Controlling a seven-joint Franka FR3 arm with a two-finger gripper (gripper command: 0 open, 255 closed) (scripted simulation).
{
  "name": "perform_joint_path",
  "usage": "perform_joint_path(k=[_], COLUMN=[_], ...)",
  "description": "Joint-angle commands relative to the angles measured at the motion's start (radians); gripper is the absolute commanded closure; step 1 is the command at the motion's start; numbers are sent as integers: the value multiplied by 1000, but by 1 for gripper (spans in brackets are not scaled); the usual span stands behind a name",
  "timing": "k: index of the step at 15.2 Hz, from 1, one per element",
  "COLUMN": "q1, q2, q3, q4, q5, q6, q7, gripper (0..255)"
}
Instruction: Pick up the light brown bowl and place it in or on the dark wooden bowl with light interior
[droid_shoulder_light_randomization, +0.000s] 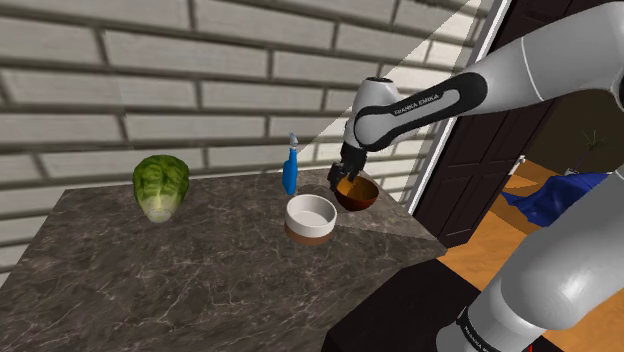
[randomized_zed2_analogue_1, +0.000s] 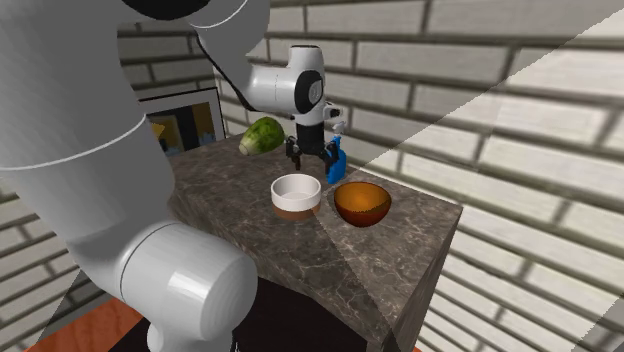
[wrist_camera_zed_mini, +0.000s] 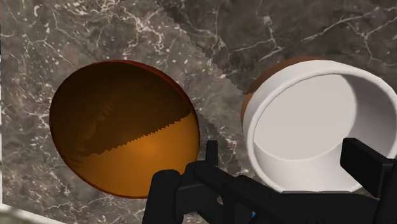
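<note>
Found glossy orange-brown round bowl (wrist_camera_zed_mini: 124, 127) upright on the dark marbled bench (droid_shoulder_light_randomization: 200, 270), just beside brown-based round bowl with white interior (wrist_camera_zed_mini: 318, 127), not touching, spotted black two-finger gripper (randomized_zed2_analogue_1: 308, 156) above them, fingers (wrist_camera_zed_mini: 211, 159) spread apart, pinching nothing.

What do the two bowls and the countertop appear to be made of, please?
Orange-brown bowl: smooth, glossy inside, perhaps glazed ceramic or lacquered wood; no grain shows. White-walled bowl: matte, plain, with a brown base, material unclear. Countertop: dark stone look, pale marble-like veins.
</note>
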Motion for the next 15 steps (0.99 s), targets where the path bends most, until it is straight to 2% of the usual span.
perform_joint_path(k=[1, 6, 15], q1=[-1, -2, -1], q2=[78, 264, 352], q3=[2, 1, -3], q4=[28, 110, 105], q5=[-7, -26, -38], q6=[47, 139, 231], q7=[6, 21, 29], gripper=[0, 0, 0])
